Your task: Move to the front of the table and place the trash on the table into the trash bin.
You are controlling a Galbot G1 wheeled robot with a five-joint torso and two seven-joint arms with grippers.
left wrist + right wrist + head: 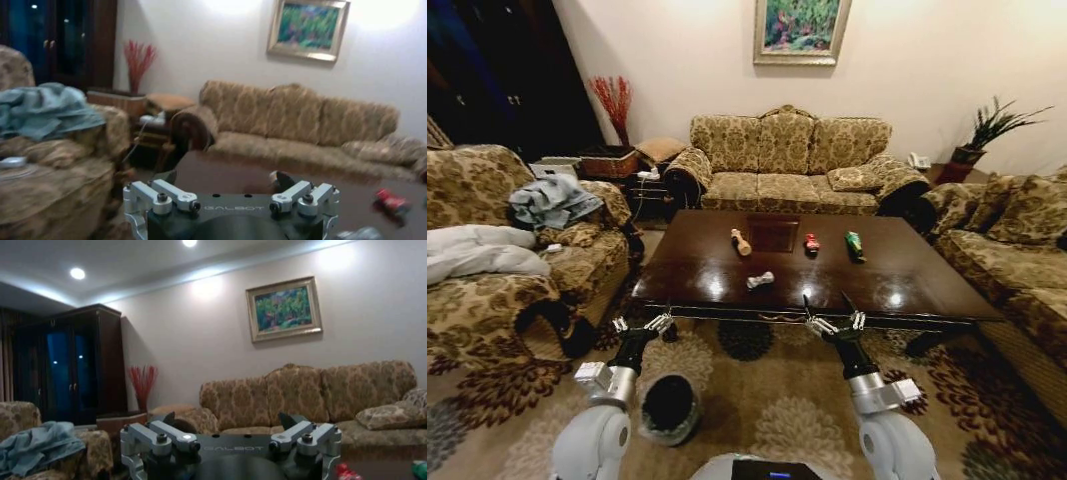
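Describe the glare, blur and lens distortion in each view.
Head view: wide-angle bend at the edges, ceiling lights glaring as white spots on the table. Left wrist view: soft and dim, the red piece smeared. Right wrist view: sharper, two ceiling spotlights flaring, a bright wash on the wall above the painting.

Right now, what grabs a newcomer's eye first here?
The dark glossy table fills the middle, with four bits of trash on it: a tan piece, a red piece, a green bottle and a grey piece nearer the robot. Both grippers, left and right, hover open at its near edge. The bin sits on the carpet by the left arm.
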